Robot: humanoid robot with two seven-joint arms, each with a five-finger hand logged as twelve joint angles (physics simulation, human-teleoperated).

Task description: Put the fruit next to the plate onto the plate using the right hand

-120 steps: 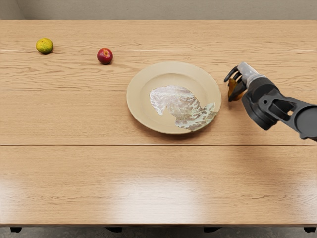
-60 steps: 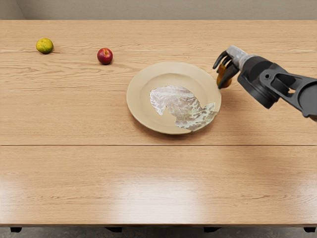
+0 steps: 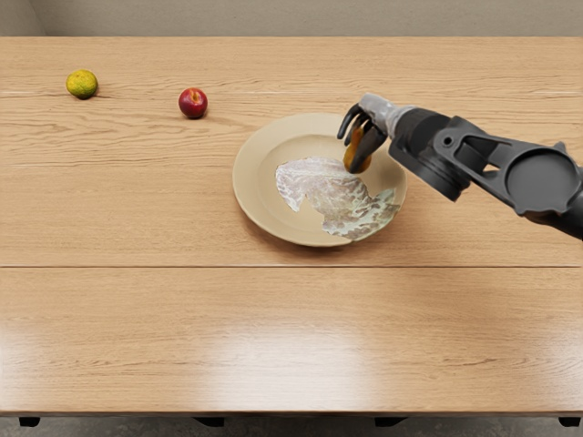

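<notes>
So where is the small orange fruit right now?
In the head view, the small orange fruit is held in the dark right hand over the upper right part of the round beige plate.

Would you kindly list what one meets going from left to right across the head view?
Yellow-green fruit → red apple → plate → right hand, holding an orange fruit at the plate's right part.

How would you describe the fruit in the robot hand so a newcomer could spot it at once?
Find the round tan plate in the middle of the wooden table; the right robot hand hangs over its upper right part. The orange fruit is gripped in that hand, unlike the red apple and the yellow-green fruit, which lie on the table far to the left.
</notes>
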